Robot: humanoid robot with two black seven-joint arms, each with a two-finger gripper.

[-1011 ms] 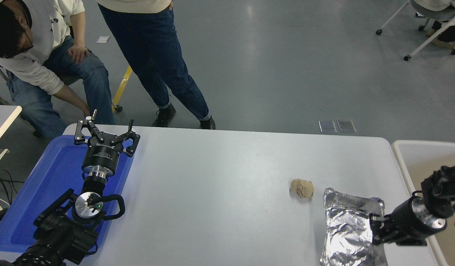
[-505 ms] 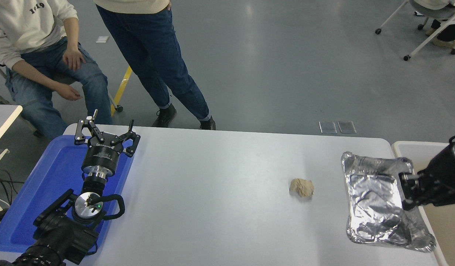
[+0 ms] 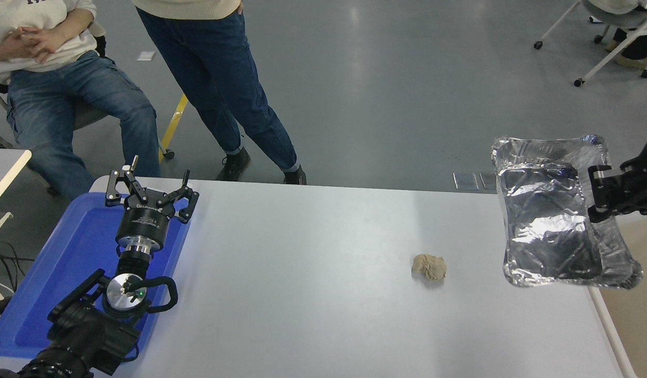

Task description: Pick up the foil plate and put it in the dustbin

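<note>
From the head view, the right gripper (image 3: 596,193) comes in at the right edge with its jaws pinching the right rim of the foil plate (image 3: 552,215), which hangs lifted off the table (image 3: 313,273), its open face tilted toward the camera, stretching left and below the jaws. The pick-up looks done; the drop is left. The dustbin (image 3: 607,336) shows only as an off-white rim and a beige strip below and slightly right of the jaws, and the plate partly overlaps that rim in the picture, so a short carry right and a release seem to remain. A paper wad (image 3: 429,266) lies on the table well left of and below the jaws. The left gripper (image 3: 150,188) is parked over the blue tray (image 3: 76,247), jaws spread, holding nothing. Small print on its body is too tiny to read; no other writing is legible.
</note>
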